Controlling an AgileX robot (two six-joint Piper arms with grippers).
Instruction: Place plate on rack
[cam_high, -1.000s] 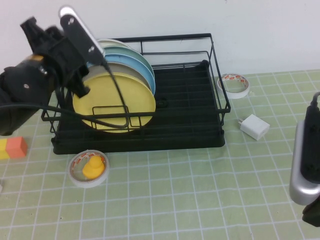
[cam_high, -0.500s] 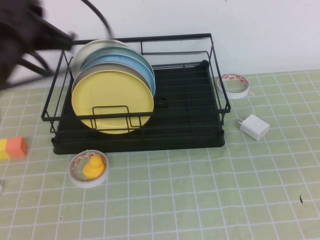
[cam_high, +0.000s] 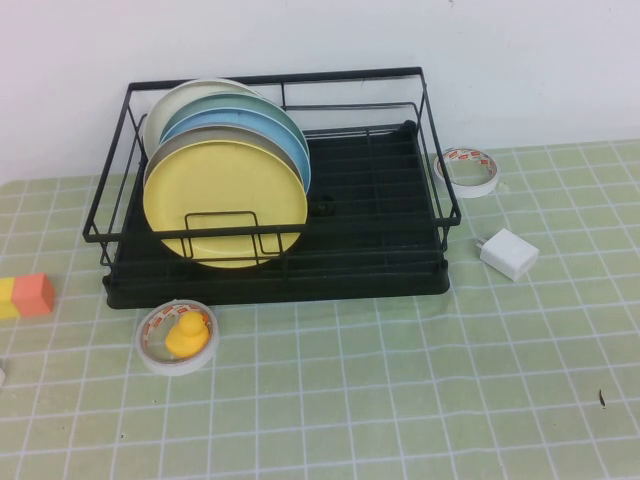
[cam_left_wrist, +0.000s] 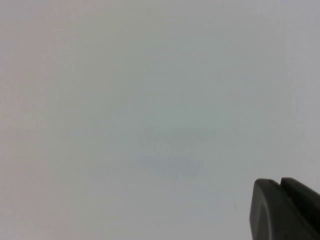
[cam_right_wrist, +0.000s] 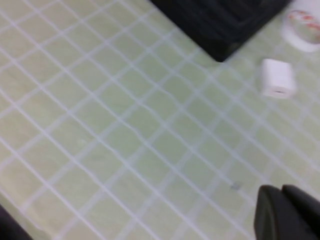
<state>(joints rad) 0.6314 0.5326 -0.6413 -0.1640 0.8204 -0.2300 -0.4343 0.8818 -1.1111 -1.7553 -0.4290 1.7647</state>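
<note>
The pale-yellow plate stands upright in the left part of the black wire rack, frontmost in a row with a grey, a light-blue and other plates behind it. Neither arm shows in the high view. My left gripper is shut and empty, with only a blank white wall in front of it. My right gripper is shut and empty above the green checked mat, away from the rack's corner.
A tape roll holding a yellow duck lies in front of the rack. An orange and yellow block sits at the left edge. A white charger and a second tape roll lie right of the rack.
My left arm has let go of the yellow plate and pulled up and left out of the high view. My right arm has also left that view. The plate stays in the rack.
</note>
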